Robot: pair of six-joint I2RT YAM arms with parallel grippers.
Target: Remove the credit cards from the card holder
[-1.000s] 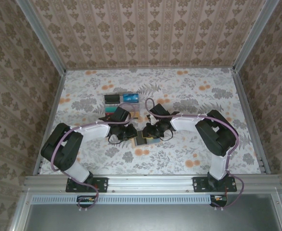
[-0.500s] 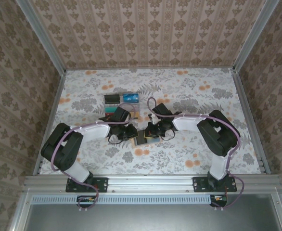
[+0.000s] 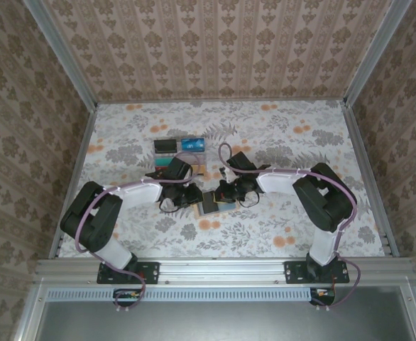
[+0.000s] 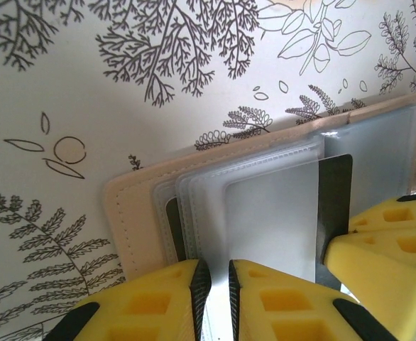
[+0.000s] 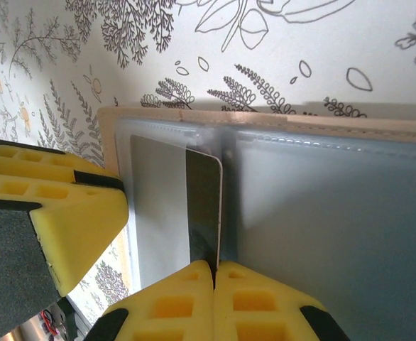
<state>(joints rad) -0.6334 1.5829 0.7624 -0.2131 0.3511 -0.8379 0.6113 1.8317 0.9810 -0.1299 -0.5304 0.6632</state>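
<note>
Now, from above you see both arms bent in to the middle of the floral table [image 3: 286, 142]. The left gripper [image 3: 192, 197] and right gripper [image 3: 221, 193] meet over the card holder [image 3: 209, 207], which lies open and flat there. The wrists cover much of it, and you cannot read either jaw from this height. Beyond them loose cards [image 3: 167, 145] lie on the table. A blue card [image 3: 192, 145] is the plainest, while those nearest the left wrist are partly hidden.

On the left wrist camera, the left gripper [image 4: 214, 288] has its yellow tips slightly apart, at the near edge of the holder's clear sleeves [image 4: 265, 206]; the frame's bottom cuts the tips off. A dark card [image 4: 334, 202] sticks out of a sleeve at the right, its lower end behind the right gripper's fingers [image 4: 382, 238].

On the right wrist camera, the right gripper [image 5: 214, 275] is pressed tight on the dark card's [image 5: 204, 206] near end, and the tips hide the contact itself. The card lies half out of its sleeve beside the holder's fold — the left gripper's finger [image 5: 52, 206] sits just to its left, blurred.
</note>
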